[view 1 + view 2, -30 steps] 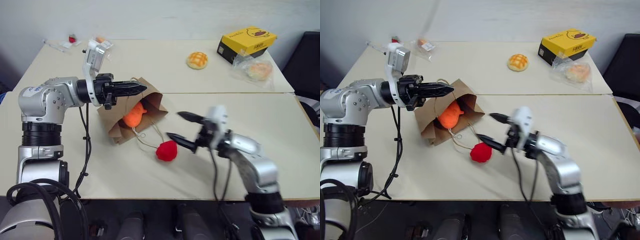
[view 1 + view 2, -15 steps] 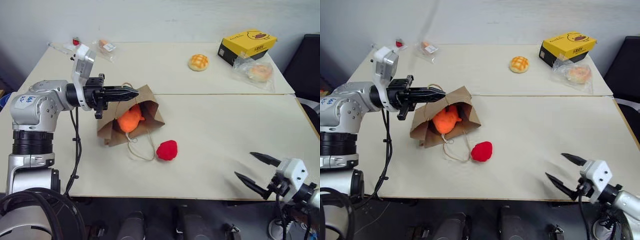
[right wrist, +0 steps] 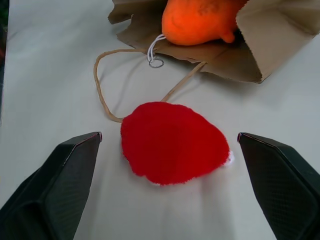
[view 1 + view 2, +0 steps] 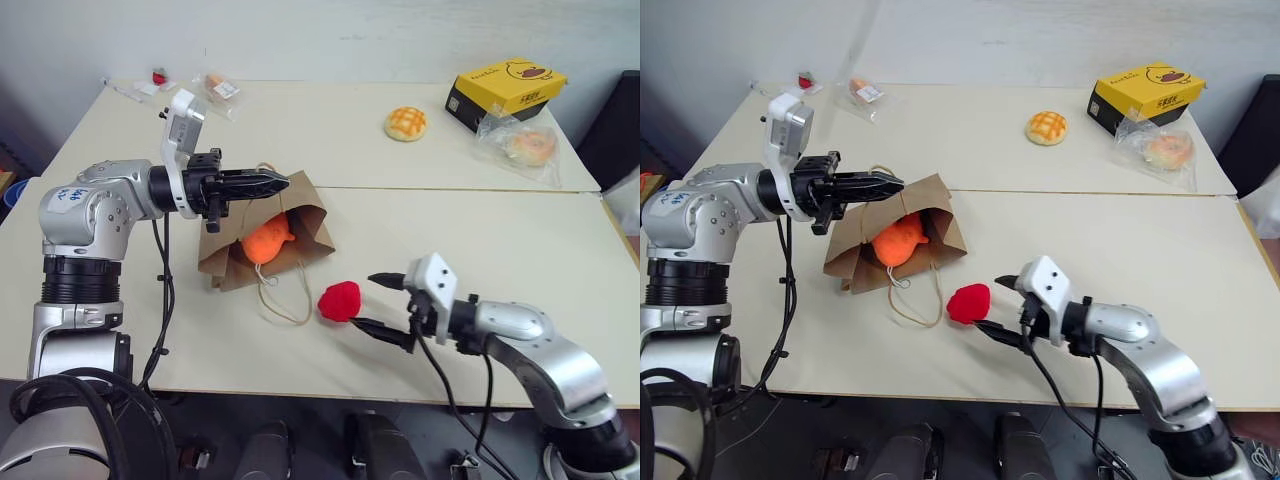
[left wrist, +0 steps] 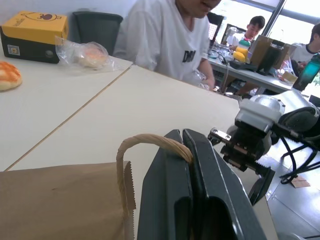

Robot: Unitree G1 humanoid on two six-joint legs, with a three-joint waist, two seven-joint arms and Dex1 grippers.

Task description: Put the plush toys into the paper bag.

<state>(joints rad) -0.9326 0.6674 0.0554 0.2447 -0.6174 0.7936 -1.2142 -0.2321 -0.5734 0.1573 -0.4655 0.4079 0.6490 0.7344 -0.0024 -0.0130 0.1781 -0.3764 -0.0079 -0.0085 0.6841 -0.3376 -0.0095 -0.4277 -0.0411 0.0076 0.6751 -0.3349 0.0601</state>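
The brown paper bag [image 4: 300, 215] lies on its side on the table, mouth toward me. My left gripper [image 4: 272, 182] is shut on its upper cord handle [image 5: 150, 140] and holds the mouth up. The orange plush toy [image 4: 266, 241] sits in the bag's mouth, its small metal ring [image 3: 156, 62] hanging out. On the table just in front of the bag rests the red plush toy [image 4: 340, 300], beside the lower handle loop [image 4: 285, 305]. My right gripper [image 4: 368, 300] is open and level, one finger [image 3: 65, 170] on each side of the red toy, not touching it.
A yellow box [image 4: 505, 88], a checkered bun [image 4: 406, 123] and a clear bagged bun [image 4: 520, 147] lie at the back right. Small packets [image 4: 215, 85] sit at the back left. A seam [image 4: 480, 190] joins two tables. A person [image 5: 170, 30] sits beyond the table.
My right gripper, drawn back to the front right edge half a second ago, has swung left again and now frames the red toy, still open. The left gripper keeps its hold.
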